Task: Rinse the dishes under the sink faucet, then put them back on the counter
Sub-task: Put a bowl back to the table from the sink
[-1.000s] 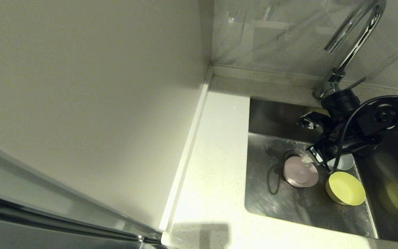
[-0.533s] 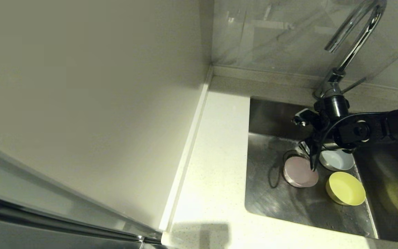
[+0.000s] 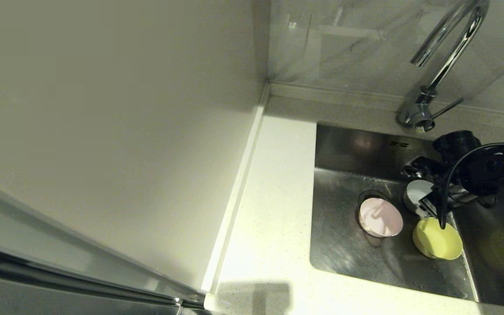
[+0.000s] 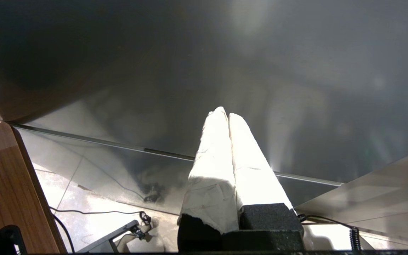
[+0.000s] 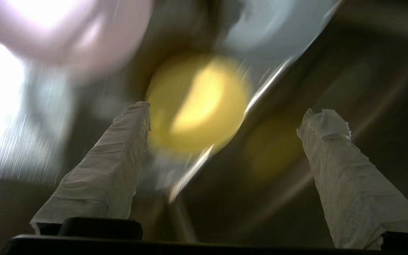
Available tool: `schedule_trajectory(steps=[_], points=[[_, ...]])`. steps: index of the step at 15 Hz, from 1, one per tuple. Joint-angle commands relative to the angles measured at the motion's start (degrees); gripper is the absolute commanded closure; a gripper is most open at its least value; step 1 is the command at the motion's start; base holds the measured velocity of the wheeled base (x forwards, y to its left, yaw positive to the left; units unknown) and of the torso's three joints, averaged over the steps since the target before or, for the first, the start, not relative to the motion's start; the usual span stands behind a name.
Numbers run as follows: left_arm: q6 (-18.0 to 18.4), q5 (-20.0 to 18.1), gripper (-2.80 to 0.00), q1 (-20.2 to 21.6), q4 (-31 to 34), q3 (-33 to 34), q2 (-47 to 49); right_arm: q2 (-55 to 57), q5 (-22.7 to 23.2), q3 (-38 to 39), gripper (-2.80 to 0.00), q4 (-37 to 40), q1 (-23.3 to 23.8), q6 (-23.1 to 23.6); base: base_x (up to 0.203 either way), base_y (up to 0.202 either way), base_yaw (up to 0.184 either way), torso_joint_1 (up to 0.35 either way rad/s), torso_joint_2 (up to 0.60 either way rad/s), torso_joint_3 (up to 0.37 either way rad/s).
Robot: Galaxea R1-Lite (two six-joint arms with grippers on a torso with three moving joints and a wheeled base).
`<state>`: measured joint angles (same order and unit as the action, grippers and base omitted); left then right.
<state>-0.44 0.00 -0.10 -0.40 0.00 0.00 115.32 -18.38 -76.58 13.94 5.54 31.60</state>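
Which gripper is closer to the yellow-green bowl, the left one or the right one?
Right. The right gripper hangs open in the sink, just above the yellow-green bowl. The left gripper is shut and parked away from the sink, outside the head view.

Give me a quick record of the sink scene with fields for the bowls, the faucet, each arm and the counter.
pink bowl: upright on the floor of the sink, by the drain
yellow-green bowl: in the sink, to the right of the pink one
blue-grey bowl: in the sink, partly hidden behind the arm
faucet: no water visible
right gripper: over the sink near the yellow-green bowl, fingers apart, holding nothing
left gripper: parked away from the sink, fingers together
counter: no bowls on it
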Motion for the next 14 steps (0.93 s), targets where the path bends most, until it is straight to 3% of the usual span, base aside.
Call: schedule_trajectory(steps=[1,4,9,11,14], points=[[0.00,0.00,0.00,0.01,-0.04,0.12,0.00,0.48,0.20,-3.26,-2.80,15.06,0.89,-3.48,0.000,0.000,0.000,0.000,0.00,0.000],[0.00,0.00,0.00,0.01,-0.04,0.18,0.00,5.55,3.51,-9.50,-2.80,24.40,-0.57,-13.60,0.000,0.000,0.000,0.000,0.00,0.000],[0.00,0.00,0.00,0.01,-0.04,0.18,0.00,11.65,8.30,-15.67,-2.80,25.43,-2.76,-26.47,0.000,0.000,0.000,0.000,0.00,0.000],[0.00,0.00,0.00,0.01,-0.04,0.18,0.00,12.81,9.07,-17.46,-2.80,25.27,-3.68,-29.66,0.000,0.000,0.000,0.000,0.00,0.000],[0.00,0.00,0.00,0.01,-0.04,0.18,0.00,13.55,8.83,-17.39,-2.80,23.10,-3.62,-29.93,0.000,0.000,0.000,0.000,0.00,0.000]])
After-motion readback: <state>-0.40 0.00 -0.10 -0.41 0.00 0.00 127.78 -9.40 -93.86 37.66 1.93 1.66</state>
